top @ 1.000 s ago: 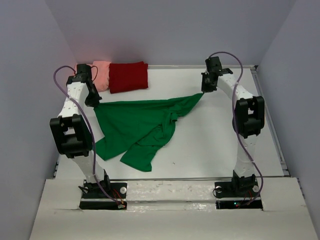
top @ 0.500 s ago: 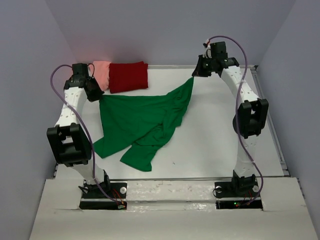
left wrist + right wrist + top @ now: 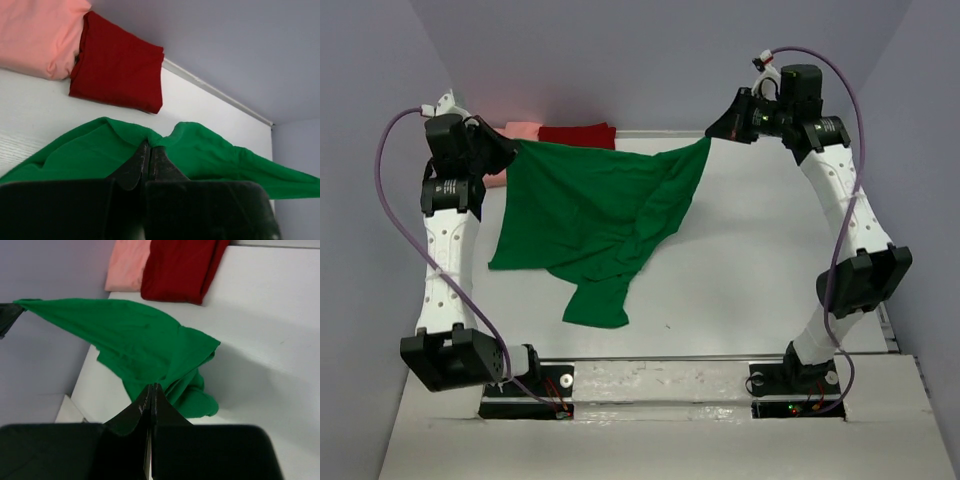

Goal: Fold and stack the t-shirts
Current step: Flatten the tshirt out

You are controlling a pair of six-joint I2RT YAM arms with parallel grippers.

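The bright green t-shirt (image 3: 595, 205) hangs stretched in the air between both grippers, its lower part draping down to the table. My left gripper (image 3: 510, 148) is shut on its left corner, seen in the left wrist view (image 3: 150, 145) with green fabric (image 3: 210, 155) pinched at the tips. My right gripper (image 3: 712, 134) is shut on its right corner, seen in the right wrist view (image 3: 151, 387) with the shirt (image 3: 135, 340) spread below. The folded dark red shirt (image 3: 578, 133) and the salmon-pink shirt (image 3: 518, 130) lie at the back left, partly hidden behind the green one.
The red shirt (image 3: 117, 67) and the pink shirt (image 3: 37, 35) lie side by side against the back wall. White table (image 3: 750, 260) is bounded by grey walls on three sides, with a metal rail along the right edge (image 3: 885, 320).
Both arms have risen and lifted the green shirt off the table, spreading it wide. It now hangs in front of the red and pink shirts.
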